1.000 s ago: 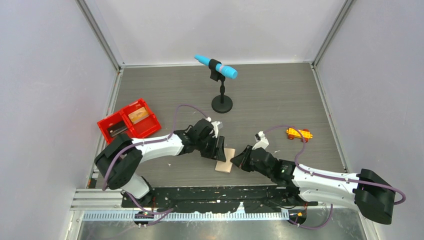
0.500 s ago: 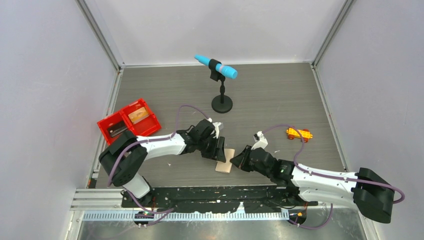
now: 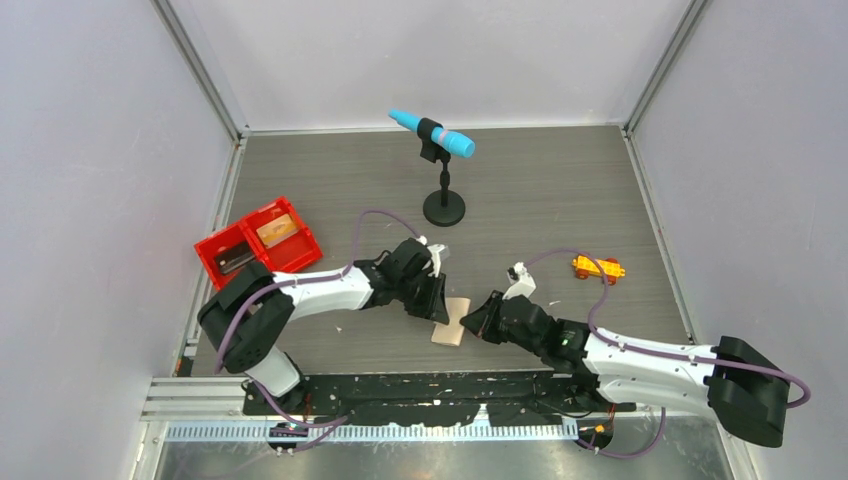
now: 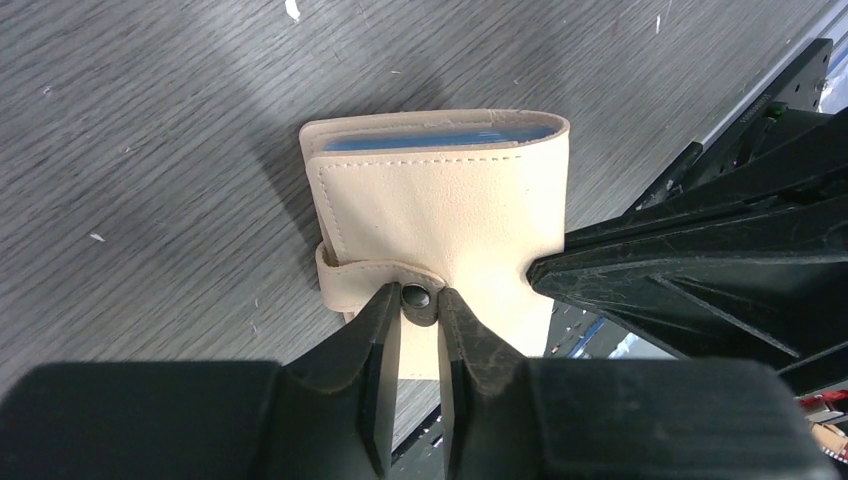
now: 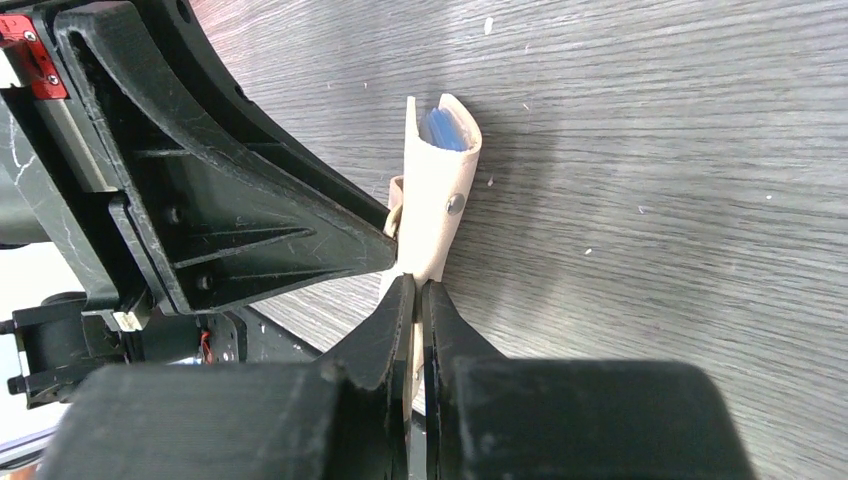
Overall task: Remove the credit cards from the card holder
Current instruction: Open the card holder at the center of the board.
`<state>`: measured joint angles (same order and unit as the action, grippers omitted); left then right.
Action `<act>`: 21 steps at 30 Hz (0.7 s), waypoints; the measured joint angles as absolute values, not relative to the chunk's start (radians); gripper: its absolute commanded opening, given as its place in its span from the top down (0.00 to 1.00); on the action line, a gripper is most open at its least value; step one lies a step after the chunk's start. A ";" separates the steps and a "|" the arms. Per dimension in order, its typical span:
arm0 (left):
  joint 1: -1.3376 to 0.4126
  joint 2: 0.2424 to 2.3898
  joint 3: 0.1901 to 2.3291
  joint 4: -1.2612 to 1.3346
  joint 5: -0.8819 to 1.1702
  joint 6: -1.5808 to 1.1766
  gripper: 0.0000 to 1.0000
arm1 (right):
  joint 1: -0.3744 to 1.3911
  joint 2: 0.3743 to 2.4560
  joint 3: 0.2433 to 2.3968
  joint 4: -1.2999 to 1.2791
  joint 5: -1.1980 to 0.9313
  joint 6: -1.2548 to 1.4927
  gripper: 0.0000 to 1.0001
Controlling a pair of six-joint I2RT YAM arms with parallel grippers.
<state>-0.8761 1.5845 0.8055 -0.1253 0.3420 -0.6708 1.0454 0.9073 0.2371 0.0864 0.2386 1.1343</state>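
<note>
Left hand (image 4: pixel 420 296) narrowed onto card holder (image 4: pixel 450 200) tab, right hand (image 5: pixel 418 284) pinching its edge, table (image 4: pixel 150 150) around

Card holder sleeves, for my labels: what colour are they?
Blue; the sleeves show best in the left wrist view.

The card holder (image 3: pixel 451 323) lies between my left gripper (image 4: pixel 415 300) and right gripper (image 5: pixel 415 287), tray (image 3: pixel 208 252) far left, microphone stand (image 3: pixel 443 208) behind, toy car (image 3: pixel 598 267) right.

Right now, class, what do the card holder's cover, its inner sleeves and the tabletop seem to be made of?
The card holder: tan leather or imitation, matte, with stitched edges. The sleeves: bluish plastic, probably, with a glossy sheen. The tabletop: grey wood-grain surface, likely laminate; streaked grain, light scuffs.
</note>
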 measured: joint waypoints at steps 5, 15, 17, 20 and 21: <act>-0.878 1.568 0.806 -0.131 0.331 -0.668 0.97 | 1.047 0.863 0.227 0.074 0.247 1.131 0.95; -0.878 1.523 0.801 -0.164 0.295 -0.654 1.00 | 1.048 0.807 0.216 0.029 0.284 1.111 0.91; -0.878 1.510 0.797 -0.171 0.294 -0.653 1.00 | 1.048 0.807 0.216 0.019 0.290 1.100 0.84; -0.878 1.486 0.788 -0.177 0.289 -0.653 1.00 | 1.043 0.807 0.217 0.001 0.300 1.083 0.70; -0.878 1.474 0.784 -0.178 0.288 -0.653 1.00 | 1.040 0.807 0.221 -0.015 0.303 1.073 0.63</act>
<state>-0.8776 1.4742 0.7837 -0.1783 0.2882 -0.6533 1.0397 0.8066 0.2211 -0.0154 0.3031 1.0729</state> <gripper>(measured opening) 0.017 0.233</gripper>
